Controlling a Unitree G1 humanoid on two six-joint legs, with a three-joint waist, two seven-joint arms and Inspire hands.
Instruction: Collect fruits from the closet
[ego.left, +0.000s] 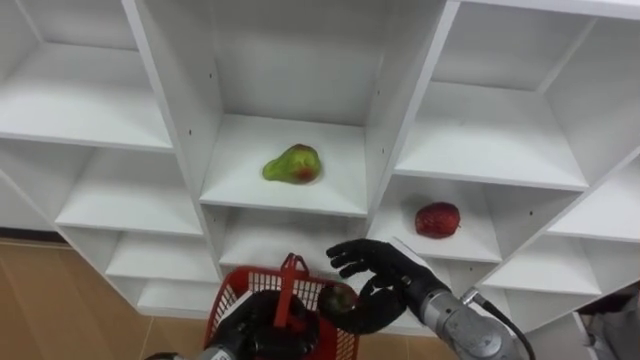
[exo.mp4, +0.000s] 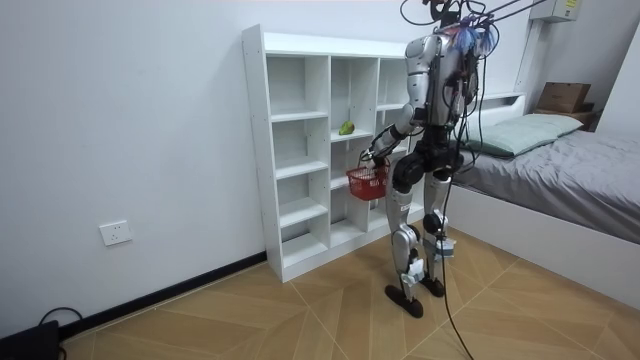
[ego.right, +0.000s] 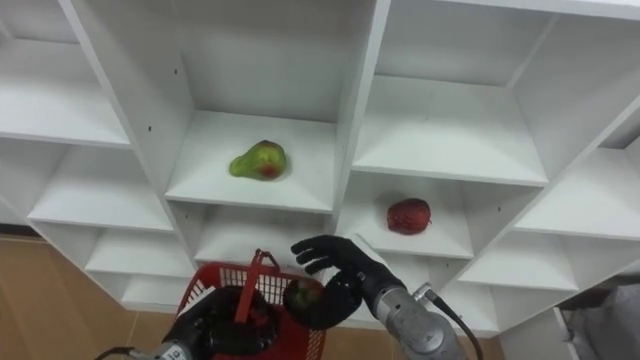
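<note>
We stand upright, close in front of the white closet (ego.left: 240, 170), a unit of open compartments set against a plain white wall (exo.mp4: 120, 120). The floor (exo.mp4: 300, 310) is wood laid in a herringbone pattern. A socket (exo.mp4: 116, 233) sits low on the wall at the room view's left, and a bed (exo.mp4: 570, 170) with grey covers lies at the room view's right.

Two fruits rest on the shelves. A pear (ego.left: 293, 164), green with a red blush, lies on its side in the middle compartment at the centre of the frame. An apple (ego.left: 438, 219), dark red, sits one compartment lower and to the right.

At the bottom centre our left hand (ego.left: 262, 325) is curled round the upright handle of a red mesh basket (ego.left: 228, 305). Just right of it, our right hand (ego.left: 385, 275) is over the basket's rim. Its fingers spread above and its thumb curls beneath a small fruit (ego.left: 340, 298) (reddish with some green, partly hidden by the hand), with the fingers open and clear of it.
</note>
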